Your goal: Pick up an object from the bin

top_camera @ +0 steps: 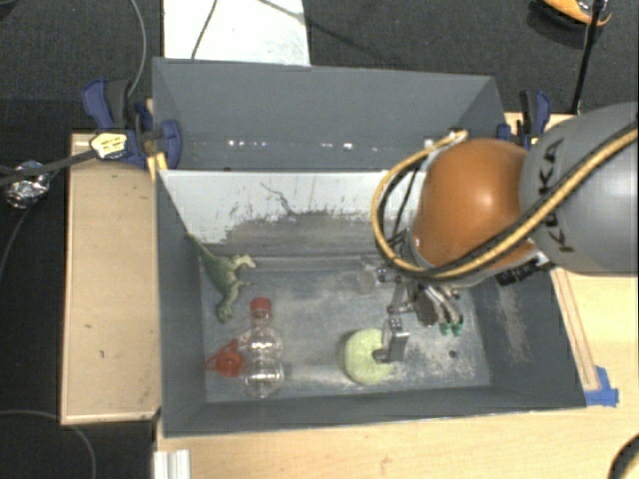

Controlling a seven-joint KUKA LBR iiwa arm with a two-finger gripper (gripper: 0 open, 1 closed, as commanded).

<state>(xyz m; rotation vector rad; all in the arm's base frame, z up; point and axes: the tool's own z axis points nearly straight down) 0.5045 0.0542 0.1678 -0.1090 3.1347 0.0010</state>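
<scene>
From the camera view I have the arm (597,193) coming in from the right, with its round orange cover (469,206) hanging over the right half of the bin (319,98). The only writing I can read is on the arm's grey link: black capitals that start "KU". A yellow-and-black cable (385,203) loops around the cover and crosses the letters further down. None of the things in the bin carries a label I can make out.

The hand (392,347) is low in the bin, right against the upper right side of a pale green lump (359,360), a rounded, ball-like thing lying near the front wall, right of the middle. I cannot tell how wide the hand stands, nor whether it has the lump in its grip.

The rest lies well apart, on the left side of the bin. A green toy dinosaur (228,275) is towards the back. In front of it a clear plastic bottle (263,355) with a red cap lies on its side. A small red thing (227,361) sits just beside the bottle, on its left; I cannot tell what it is.

The bin floor is grey metal, scuffed whitish through the middle and speckled near the hand, and the back wall shows scratches. The bin stands on a pale wooden tabletop (379,457). Behind it there is dark floor (60,28) with thin cables running over it, and a white sheet (240,23).
</scene>
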